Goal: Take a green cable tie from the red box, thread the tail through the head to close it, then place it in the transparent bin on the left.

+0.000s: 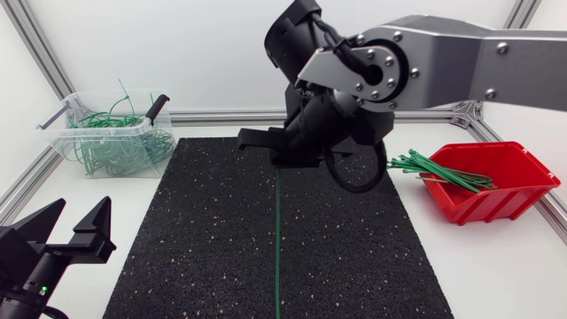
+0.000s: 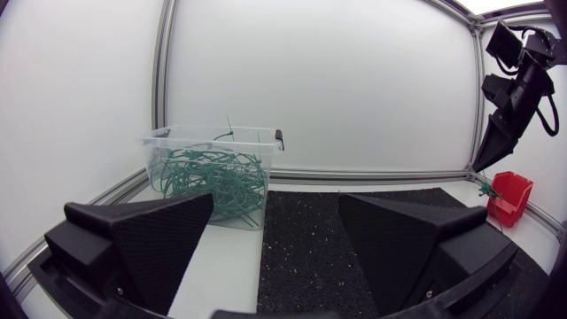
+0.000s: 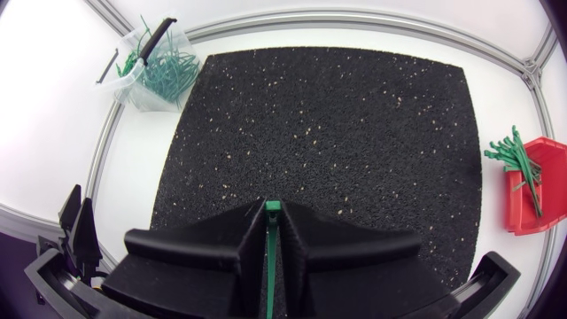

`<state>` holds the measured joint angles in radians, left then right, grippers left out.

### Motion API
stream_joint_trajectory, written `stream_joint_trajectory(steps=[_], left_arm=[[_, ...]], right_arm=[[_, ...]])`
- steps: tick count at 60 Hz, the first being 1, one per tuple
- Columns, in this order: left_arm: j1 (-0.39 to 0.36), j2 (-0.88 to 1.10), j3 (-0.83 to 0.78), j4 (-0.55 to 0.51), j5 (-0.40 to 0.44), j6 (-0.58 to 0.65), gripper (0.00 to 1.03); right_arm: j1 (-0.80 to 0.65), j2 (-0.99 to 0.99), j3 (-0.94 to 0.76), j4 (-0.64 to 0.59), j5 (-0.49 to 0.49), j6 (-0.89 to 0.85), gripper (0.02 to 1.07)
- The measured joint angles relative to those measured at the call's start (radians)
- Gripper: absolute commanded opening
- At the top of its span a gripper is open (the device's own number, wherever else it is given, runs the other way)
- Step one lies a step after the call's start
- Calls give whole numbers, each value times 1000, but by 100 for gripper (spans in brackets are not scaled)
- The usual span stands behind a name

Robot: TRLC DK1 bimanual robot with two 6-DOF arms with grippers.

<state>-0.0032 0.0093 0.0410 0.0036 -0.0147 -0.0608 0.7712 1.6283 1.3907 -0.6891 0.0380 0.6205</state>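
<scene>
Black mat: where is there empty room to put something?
Bare mat lies on both sides of the green tie in the right pincer. Crowded: the clear bin and the red box, both holding ties.

Head, right wrist look down; left wrist level; all share bin [image 1: 64,138]

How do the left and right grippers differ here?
The left gripper is open and empty; the right gripper is shut on a green cable tie. The left gripper sits low beside the mat; the right gripper hangs high over it. Both are matte black, wedge-fingered.
</scene>
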Motion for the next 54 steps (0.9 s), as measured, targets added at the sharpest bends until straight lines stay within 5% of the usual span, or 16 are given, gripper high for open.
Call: stream_joint_trajectory(steps=[54], left_arm=[[-98, 10, 0, 0, 0, -18, 97]], right_arm=[[82, 380, 29, 225, -65, -121, 8]])
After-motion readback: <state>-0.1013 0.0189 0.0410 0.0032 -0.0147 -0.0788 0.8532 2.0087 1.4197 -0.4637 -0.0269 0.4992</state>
